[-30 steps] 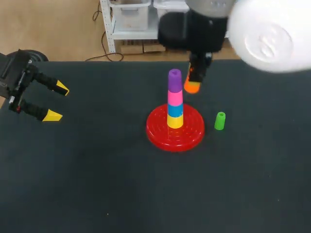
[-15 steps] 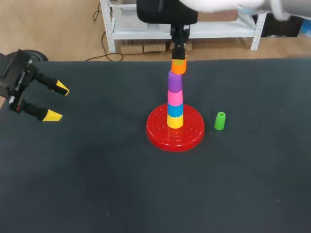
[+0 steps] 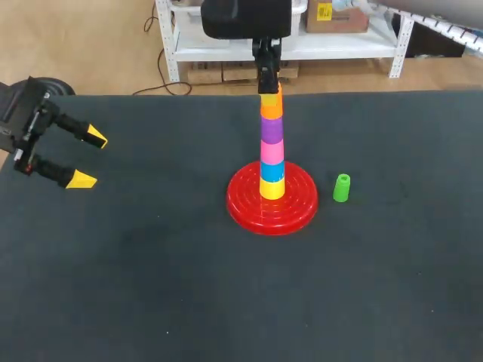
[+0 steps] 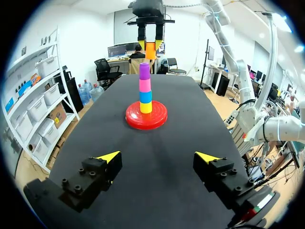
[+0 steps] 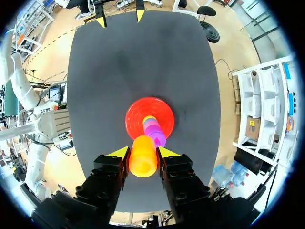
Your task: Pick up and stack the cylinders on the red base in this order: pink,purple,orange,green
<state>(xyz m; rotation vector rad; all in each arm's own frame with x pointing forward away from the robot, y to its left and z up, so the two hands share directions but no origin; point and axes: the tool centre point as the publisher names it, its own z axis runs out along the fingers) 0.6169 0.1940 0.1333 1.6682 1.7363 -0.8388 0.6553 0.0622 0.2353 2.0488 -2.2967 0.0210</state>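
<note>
Right fingers (image 5: 119, 153), clamped on the upright orange cylinder (image 3: 271, 106), have brought it directly above the purple cylinder (image 3: 272, 130); left fingers (image 3: 96, 137) stand apart.

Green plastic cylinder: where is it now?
Head view: the green plastic cylinder stands on the dark table, just right of the round red base, not touching.

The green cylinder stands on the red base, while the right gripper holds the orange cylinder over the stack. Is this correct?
Not quite. The green cylinder stands on the table, beside the red base and apart from it, as the head view shows. The rest is right: the right gripper holds the orange cylinder over the stack.
</note>
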